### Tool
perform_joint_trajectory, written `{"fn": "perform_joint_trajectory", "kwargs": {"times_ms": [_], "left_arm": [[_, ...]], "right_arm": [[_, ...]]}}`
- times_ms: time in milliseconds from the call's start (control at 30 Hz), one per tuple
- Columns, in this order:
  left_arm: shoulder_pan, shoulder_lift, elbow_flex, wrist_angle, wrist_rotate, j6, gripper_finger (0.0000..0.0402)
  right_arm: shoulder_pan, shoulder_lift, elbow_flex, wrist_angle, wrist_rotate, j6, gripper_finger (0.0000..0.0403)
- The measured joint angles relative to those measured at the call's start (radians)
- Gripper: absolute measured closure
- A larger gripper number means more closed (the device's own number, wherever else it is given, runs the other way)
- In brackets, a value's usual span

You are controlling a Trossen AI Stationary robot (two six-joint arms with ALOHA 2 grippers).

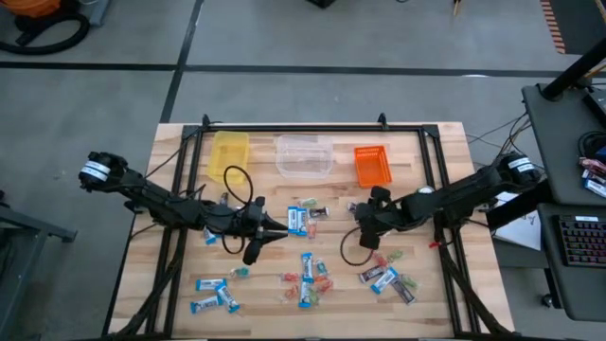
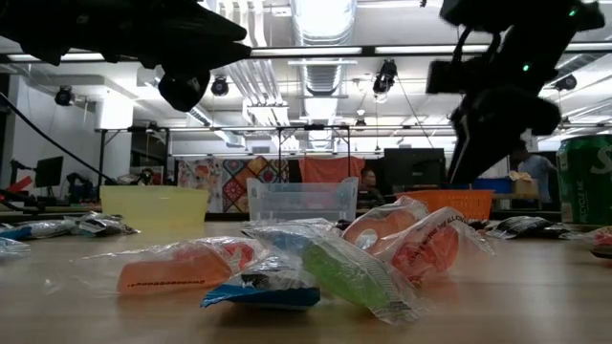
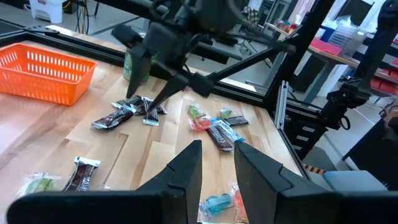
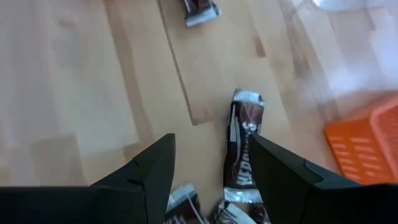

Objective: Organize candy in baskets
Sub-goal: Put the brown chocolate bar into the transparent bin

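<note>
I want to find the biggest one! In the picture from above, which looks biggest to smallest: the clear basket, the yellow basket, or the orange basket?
1. clear basket
2. yellow basket
3. orange basket
The yellow and orange look close, so that order is unsure.

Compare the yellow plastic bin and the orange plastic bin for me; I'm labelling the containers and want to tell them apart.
The yellow plastic bin has smooth, translucent walls; the orange plastic bin has slotted, mesh-like walls. The yellow bin stands at the left end of the row at the table's far side, the orange bin at the right end, with a clear plastic bin between them. Both are small, rectangular, of like size and hold no candy.
</note>
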Motion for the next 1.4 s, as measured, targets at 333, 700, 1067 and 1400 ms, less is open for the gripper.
{"fn": "perform_joint_trajectory", "kwargs": {"times_ms": [333, 700, 1067, 1400], "left_arm": [[0.000, 0.000, 0.000, 0.000, 0.000, 0.027, 0.0324], [0.000, 0.000, 0.000, 0.001, -0.001, 0.045, 0.0324], [0.000, 0.000, 0.000, 0.002, -0.001, 0.031, 0.0324], [-0.017, -0.037, 0.000, 0.000, 0.037, 0.019, 0.0324]], "right_arm": [[-0.107, 0.107, 0.000, -0.009, -0.020, 0.035, 0.0209], [-0.147, 0.200, 0.003, 0.000, -0.041, 0.021, 0.0245], [-0.148, 0.148, -0.003, 0.007, -0.104, -0.013, 0.0385], [-0.148, 0.000, 0.058, 0.023, -0.164, -0.052, 0.0390]]}}
